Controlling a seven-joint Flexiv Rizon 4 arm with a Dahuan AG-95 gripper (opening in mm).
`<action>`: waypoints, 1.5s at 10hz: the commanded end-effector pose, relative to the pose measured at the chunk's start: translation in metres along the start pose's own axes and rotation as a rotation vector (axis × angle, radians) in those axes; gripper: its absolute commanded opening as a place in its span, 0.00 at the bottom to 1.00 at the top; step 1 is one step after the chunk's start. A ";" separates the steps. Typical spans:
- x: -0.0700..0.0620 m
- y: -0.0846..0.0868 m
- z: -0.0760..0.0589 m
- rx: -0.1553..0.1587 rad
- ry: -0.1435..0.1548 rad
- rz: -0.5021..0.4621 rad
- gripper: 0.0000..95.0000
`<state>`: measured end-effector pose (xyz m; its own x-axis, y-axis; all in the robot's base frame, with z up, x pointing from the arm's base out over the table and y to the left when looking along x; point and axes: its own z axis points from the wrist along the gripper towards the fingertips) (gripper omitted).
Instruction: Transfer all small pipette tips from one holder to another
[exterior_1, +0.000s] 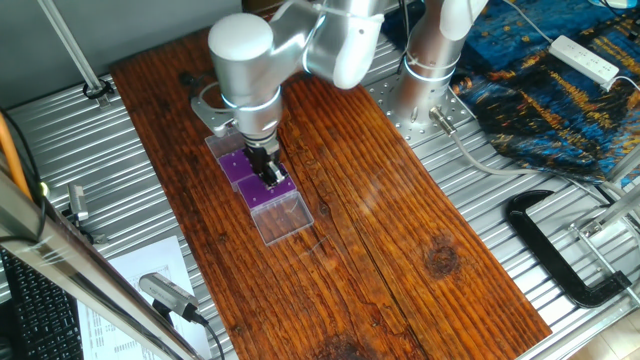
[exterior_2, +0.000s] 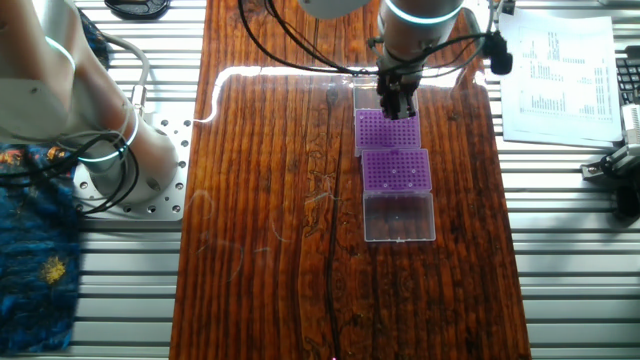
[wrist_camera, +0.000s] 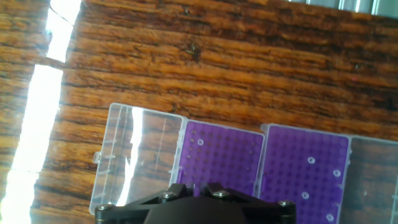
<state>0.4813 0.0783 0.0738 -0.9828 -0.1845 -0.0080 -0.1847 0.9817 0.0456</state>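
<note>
Bench (exterior_2: 280, 200): dark wooden board on a ribbed metal top; both racks lie on it side by side, touching.
Holder under the claw (wrist_camera: 221, 155): purple grid in a clear box, lid (wrist_camera: 140, 155) folded flat; only a couple of pale dots show near its top edge.
Second holder (wrist_camera: 306, 168): alike purple grid; several small pipette tips (wrist_camera: 311, 160) stand scattered in it, well apart.
Claw (exterior_2: 397, 100): hangs low over the first holder in the other fixed view; its fingertips are hidden in the hand view, so whether it is spread, closed or carrying a tip I cannot tell.
Progress: tips show in both racks, so the transfer looks partway; which rack is source I cannot tell.
</note>
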 end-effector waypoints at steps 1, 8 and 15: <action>0.002 0.000 0.003 -0.001 0.000 0.011 0.20; 0.002 0.000 0.005 -0.004 0.005 0.033 0.00; -0.005 0.002 0.012 -0.005 -0.011 0.024 0.20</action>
<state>0.4872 0.0813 0.0605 -0.9868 -0.1607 -0.0177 -0.1614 0.9856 0.0506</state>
